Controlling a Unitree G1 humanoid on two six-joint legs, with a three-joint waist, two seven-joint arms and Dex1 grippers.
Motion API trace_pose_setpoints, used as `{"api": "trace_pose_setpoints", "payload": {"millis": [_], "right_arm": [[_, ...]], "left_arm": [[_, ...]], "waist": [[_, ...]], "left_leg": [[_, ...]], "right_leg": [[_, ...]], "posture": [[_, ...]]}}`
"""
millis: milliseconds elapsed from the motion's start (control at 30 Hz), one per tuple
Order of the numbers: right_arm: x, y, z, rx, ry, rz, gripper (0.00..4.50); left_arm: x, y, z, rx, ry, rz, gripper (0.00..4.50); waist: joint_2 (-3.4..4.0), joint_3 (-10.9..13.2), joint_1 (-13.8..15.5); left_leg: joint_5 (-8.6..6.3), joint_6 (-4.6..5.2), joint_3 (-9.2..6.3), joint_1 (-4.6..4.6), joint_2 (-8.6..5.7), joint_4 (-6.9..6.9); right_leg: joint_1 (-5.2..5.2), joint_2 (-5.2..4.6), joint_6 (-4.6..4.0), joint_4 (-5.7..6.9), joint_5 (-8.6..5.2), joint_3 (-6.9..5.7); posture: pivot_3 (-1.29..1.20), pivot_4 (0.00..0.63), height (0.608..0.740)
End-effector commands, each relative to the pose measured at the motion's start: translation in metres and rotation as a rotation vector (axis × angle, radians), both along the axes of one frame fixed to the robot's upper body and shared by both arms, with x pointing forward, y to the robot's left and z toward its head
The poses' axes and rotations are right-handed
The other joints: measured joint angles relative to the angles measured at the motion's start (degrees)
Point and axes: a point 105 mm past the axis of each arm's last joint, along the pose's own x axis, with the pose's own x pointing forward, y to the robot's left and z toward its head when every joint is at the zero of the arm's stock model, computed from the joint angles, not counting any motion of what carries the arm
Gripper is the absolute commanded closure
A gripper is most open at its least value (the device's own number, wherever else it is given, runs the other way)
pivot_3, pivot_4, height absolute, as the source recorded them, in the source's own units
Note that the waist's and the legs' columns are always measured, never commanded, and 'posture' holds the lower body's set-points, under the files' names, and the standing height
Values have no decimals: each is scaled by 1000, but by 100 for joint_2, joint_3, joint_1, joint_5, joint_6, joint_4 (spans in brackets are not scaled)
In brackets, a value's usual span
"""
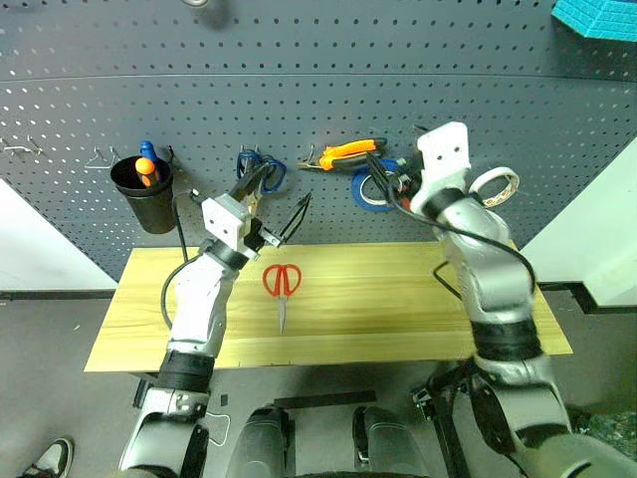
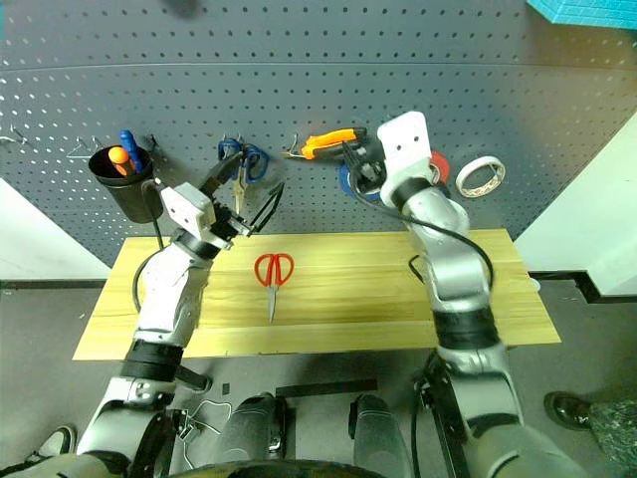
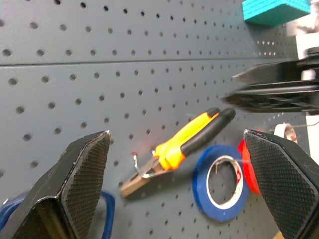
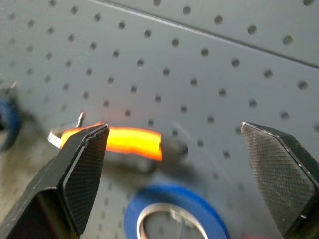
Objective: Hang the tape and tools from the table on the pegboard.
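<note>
The red-handled scissors [image 1: 281, 284] lay flat near the middle of the table [image 1: 398, 319], blades pointing toward six o'clock. On the pegboard [image 1: 299, 90] the pliers [image 1: 343, 153] hung at twelve o'clock from them, the tape [image 1: 495, 186] at two o'clock. The left gripper [image 1: 282, 204] and the right gripper [image 4: 179, 164] were both spread wide and empty.

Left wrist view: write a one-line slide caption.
Open left gripper faces the pegboard, where pliers and blue tape roll hang.

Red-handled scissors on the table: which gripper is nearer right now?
Left. The left gripper hovers well above and behind the red-handled scissors; the right gripper is up at the pegboard by the pliers.
</note>
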Motion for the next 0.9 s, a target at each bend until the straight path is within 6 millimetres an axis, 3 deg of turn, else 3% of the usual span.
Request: {"api": "trace_pose_setpoints", "payload": {"millis": [33,200,367,433,633,767,900], "right_arm": [[-39,-2,12,-20,-1,117,37],[-73,2,-16,-78,168,256,37],[-88,18,-39,-123,264,336,37],[-90,23,-41,-112,273,343,37],[-94,31,-46,-91,295,351,37],[-96,34,-47,-84,304,346,37],[-98,33,-49,-80,316,335,37]], "left_arm": [[-14,18,-4,-3,80,66,0],[-27,33,-41,8,364,161,0],[-5,38,-82,71,622,396,0],[6,40,-100,105,726,505,0],[17,25,-126,96,905,625,0],[12,15,-144,78,1031,644,0],[-4,19,-163,77,1154,702,0]], "waist": [[1,1,-14],[4,7,-20],[28,27,-25],[40,43,-23],[-12,106,-8],[-21,158,-1],[-26,218,-9]], "left_leg": [[-2,3,0,1,0,-1],[-5,2,4,55,10,-1],[-20,-20,-9,89,13,0],[-20,-20,-15,80,12,-1],[-17,10,-13,67,3,2],[-53,61,-15,40,-4,1],[-76,100,-18,42,-4,1]], "right_leg": [[0,0,0,0,-1,0],[35,2,-42,5,-27,8],[76,-3,-30,-36,-35,-1],[82,-3,-30,-60,-35,-12],[66,-10,-34,-50,-31,-10],[27,-9,-54,-8,-61,-6],[26,-7,-54,-2,-82,-7]], "posture": [[53,88,716],[42,127,716],[35,158,716],[30,167,716],[24,192,716],[13,206,716],[8,220,716]]}}
